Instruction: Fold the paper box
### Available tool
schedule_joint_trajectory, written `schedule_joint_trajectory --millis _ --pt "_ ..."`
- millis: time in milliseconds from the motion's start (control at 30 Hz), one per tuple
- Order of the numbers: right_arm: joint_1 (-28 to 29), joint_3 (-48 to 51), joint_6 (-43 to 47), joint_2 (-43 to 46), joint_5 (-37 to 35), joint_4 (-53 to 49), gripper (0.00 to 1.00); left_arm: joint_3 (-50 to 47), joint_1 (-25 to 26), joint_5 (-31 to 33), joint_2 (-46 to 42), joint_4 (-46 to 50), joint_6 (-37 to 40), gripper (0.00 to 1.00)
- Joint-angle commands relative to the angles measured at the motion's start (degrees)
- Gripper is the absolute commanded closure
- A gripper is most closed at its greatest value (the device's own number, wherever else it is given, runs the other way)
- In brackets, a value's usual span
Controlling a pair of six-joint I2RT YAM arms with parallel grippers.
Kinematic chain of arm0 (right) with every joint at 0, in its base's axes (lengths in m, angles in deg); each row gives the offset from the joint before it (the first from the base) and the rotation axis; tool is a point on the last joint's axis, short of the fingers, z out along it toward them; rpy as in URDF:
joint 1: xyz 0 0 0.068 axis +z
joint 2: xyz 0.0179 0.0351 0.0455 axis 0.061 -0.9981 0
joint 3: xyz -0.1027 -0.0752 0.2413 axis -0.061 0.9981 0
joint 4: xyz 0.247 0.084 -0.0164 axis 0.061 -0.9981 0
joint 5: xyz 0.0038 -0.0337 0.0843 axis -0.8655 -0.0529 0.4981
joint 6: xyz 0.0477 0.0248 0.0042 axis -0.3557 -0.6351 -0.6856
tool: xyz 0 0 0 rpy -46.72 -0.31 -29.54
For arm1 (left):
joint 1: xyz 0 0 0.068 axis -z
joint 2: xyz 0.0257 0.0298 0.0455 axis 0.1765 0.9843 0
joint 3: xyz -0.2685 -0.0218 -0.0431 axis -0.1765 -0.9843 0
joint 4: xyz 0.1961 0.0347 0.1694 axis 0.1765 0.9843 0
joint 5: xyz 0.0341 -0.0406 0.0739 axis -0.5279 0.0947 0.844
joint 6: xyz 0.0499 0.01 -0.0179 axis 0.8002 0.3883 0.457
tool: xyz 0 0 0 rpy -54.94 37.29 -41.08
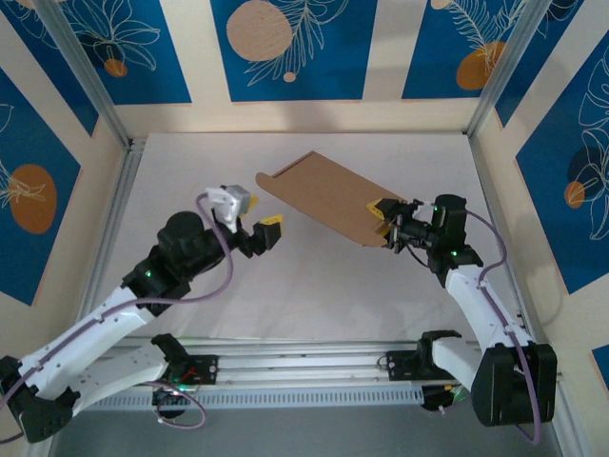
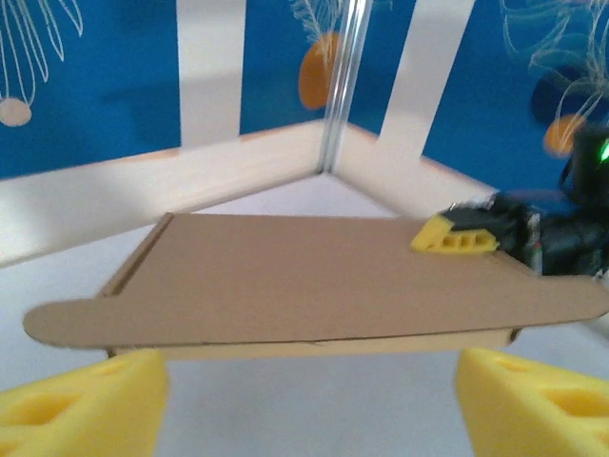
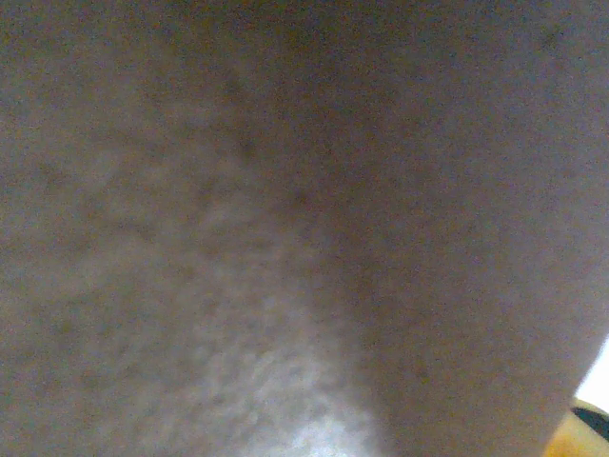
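Yellow fingertips (image 2: pixel 76 400) of the left gripper (image 1: pixel 262 217) stand spread wide apart with nothing between them. Seen from its wrist camera, one pad sits at each lower corner, with bare white table (image 1: pixel 314 305) below the gap. Just ahead of those fingers, and not touching them, hangs the paper box (image 1: pixel 319 193), a plain brown cardboard sheet held clear of the table. The end facing the left gripper carries a rounded tab. Along the front edge a second layer of cardboard shows just under the top panel, so the sheet looks folded over on itself. From above, it runs slantwise away from the left gripper toward the right gripper (image 1: pixel 387 219), whose jaws are clamped on the cardboard's far corner. One yellow finger (image 2: pixel 455 238) lies on the top face; the other is hidden beneath. The right wrist camera sits so close to the cardboard that it gives a blurred grey-brown surface, with a sliver of yellow at the lower right corner. Beyond both grippers rise walls with blue leaf-patterned panels (image 1: pixel 285 48).
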Motion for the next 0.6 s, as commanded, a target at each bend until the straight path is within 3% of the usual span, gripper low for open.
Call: schedule_joint_trajectory --millis 0,67,267,433,567 --pt "-0.01 -2.33 1.21 0.14 3.87 -1.04 0.73 4.41 3.17 3.88 3.9 13.25 25.19 0.14" --pt "0.08 -2.32 1.45 0.17 4.51 -1.14 0.73 5.37 6.56 6.59 5.43 13.34 36.35 0.12" --pt "0.43 -2.13 1.73 0.66 5.54 -1.8 0.73 7.41 13.96 15.29 12.48 11.29 59.15 0.07" --pt "1.0 -1.3 1.39 1.09 6.02 -1.33 0.73 4.5 15.67 21.6 16.01 0.66 71.9 0.04" --pt "1.99 -0.21 0.27 1.36 6.28 0.54 0.73 -0.64 16.23 24.63 17.12 -14.42 80.95 0.05"
